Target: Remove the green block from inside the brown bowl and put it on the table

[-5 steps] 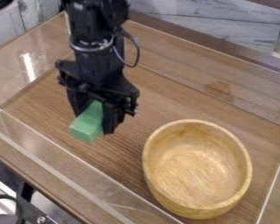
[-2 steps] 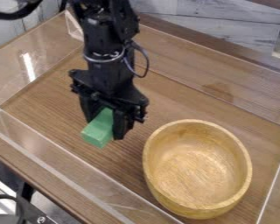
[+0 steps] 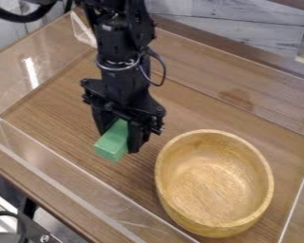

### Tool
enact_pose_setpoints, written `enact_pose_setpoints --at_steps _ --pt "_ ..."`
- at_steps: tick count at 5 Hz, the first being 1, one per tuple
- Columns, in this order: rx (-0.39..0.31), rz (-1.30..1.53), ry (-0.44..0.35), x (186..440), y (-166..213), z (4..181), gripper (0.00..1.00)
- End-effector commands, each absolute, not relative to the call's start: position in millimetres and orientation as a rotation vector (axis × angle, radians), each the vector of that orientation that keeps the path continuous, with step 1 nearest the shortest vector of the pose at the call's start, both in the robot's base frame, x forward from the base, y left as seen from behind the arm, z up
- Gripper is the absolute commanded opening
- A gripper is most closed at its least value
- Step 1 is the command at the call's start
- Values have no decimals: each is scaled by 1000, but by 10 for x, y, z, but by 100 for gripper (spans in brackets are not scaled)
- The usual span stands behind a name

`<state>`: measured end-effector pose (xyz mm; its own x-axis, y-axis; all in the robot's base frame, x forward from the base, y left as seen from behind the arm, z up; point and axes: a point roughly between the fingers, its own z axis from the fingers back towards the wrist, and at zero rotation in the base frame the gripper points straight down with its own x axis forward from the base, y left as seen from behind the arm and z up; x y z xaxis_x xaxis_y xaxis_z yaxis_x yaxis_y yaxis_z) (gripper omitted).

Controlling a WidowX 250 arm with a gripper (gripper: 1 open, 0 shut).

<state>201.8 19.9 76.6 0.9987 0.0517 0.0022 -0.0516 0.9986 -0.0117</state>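
The end effector point(image 3: 124, 133) has carried the green block point(image 3: 113, 143) lower — rightward too, nearer the brown bowl point(image 3: 216, 180).

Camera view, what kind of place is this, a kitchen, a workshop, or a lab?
Most likely a robot lab test cell: a wood-grain table fenced by clear acrylic walls, with a black gripper holding a green block beside an empty brown bowl.
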Motion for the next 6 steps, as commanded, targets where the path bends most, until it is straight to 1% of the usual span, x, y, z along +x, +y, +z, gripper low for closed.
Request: enact_pose_setpoints --at_steps 1,2,4,5,6 --pt "-13 42 -44 2163 276 761 0" --pt "-16 34 -45 2220 329 673 0" --pt "-28 -4 -45 2151 434 634 0" --pt "-30 -20 -46 2192 593 722 100" --pt "-26 -25 -51 2224 744 738 0"
